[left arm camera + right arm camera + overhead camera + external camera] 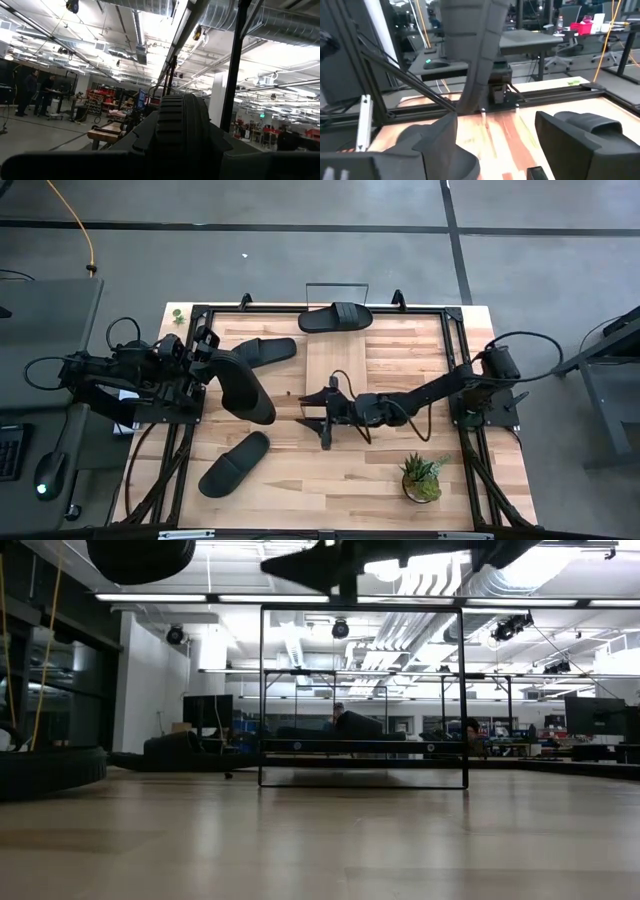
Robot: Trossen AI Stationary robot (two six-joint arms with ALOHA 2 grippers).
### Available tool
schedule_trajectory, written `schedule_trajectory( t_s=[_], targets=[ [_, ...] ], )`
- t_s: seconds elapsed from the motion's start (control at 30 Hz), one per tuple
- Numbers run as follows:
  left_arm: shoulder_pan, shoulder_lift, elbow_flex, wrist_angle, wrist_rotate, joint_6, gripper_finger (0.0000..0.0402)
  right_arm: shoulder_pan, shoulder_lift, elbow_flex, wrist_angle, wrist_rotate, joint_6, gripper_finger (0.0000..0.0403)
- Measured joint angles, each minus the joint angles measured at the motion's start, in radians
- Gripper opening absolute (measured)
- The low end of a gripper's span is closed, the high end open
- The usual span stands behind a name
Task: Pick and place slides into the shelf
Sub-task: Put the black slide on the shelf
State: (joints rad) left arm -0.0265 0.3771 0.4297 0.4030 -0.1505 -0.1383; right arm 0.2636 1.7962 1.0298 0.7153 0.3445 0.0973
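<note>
My left gripper [207,352] is shut on one black slide [245,390] and holds it above the table's left half. The ribbed strap [182,125] stands in the lower middle of the left wrist view. My right gripper [318,422] hangs open near the table's middle, just right of that slide's free end. In the right wrist view the slide [470,55] stands ahead of the gripper [505,150]. Three more slides rest on their soles: one [335,317] at the far edge by the shelf's wire rail, one [262,352] far left, one [233,463] near left. The shelf board [335,365] lies mid-table. My left gripper holds the slide by the end [218,366] nearest the table's left side, coming from the left. The slide is lifted clear and stretches toward the table's middle and near side. The fingers themselves are hidden by the gripper body and the slide.
A potted plant [422,477] stands at the near right. A black frame [455,340] runs around the table top. The shelf's wire rail [362,695] stands upright in the low view. Bare wood [400,380] lies under the right arm.
</note>
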Motion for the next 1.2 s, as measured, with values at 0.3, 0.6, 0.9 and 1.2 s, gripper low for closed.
schedule_trajectory(
  t_s=[0.3, 0.6, 0.9, 1.2],
  targets=[
    [0.000, 0.000, 0.000, 0.000, 0.000, 0.002, 0.0083, -0.011, 0.094, 0.067, 0.013, -0.006, 0.011, 0.0259],
    [0.000, 0.000, 0.000, 0.000, 0.000, 0.003, 0.0083, -0.019, 0.155, 0.109, 0.112, -0.029, 0.008, 0.0259],
    [0.000, 0.000, 0.000, 0.004, 0.000, 0.003, 0.0083, -0.022, 0.156, 0.109, 0.128, -0.031, 0.016, 0.0259],
    [0.000, 0.041, 0.001, 0.037, 0.000, 0.002, 0.0083, -0.022, 0.156, 0.109, 0.141, -0.013, 0.009, 0.0259]
  ],
)
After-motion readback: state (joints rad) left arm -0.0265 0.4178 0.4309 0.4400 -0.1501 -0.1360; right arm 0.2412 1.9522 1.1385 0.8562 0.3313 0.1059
